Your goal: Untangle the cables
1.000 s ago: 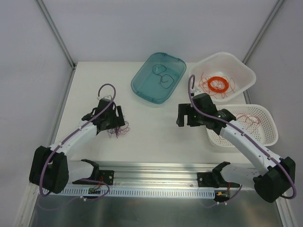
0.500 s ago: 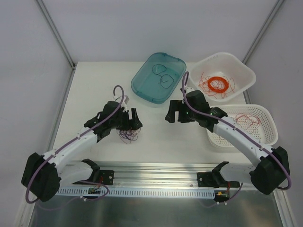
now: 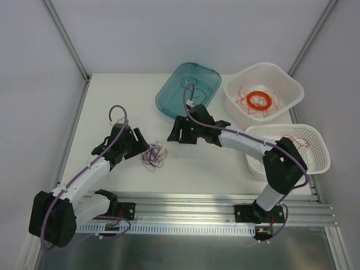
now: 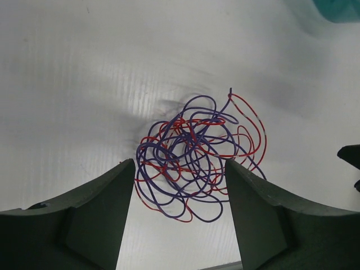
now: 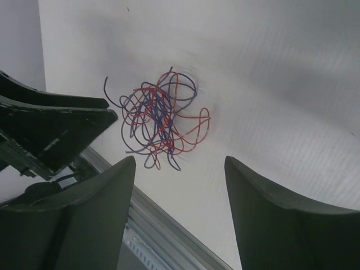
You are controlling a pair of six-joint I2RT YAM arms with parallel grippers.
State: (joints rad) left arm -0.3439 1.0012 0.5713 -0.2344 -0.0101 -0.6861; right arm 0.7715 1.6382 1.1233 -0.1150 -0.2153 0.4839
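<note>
Where the cables lie: the cables (image 3: 153, 156), a small wad of hair-thin curly red and purple-blue wires, rest on the white tabletop (image 3: 107, 95), left of centre and well apart from all three containers.
Left side: the left gripper (image 3: 136, 147), a black two-finger pincer, sits just left of the wad with its fingers spread wide. Through its wrist camera, the cables (image 4: 194, 152) lie at the fingertips and the lower loops reach into the gap. Nothing is clamped. Whether any strand touches a finger, I cannot tell.
Right side: the right gripper (image 3: 173, 135) hangs near the wad's far right side, jaws wide apart and holding nothing. Its own camera looks down on the cables (image 5: 160, 121) beyond the fingertips.
Far centre: a translucent teal plastic tray (image 3: 166, 104) holds a few dark wire loops.
Far right: a white square plastic basin (image 3: 281, 70) holds a flat bright-orange ring coil (image 3: 260, 100) among loose red strands.
Right edge: a white slotted plastic basket (image 3: 318, 163) has thin red wires inside.
</note>
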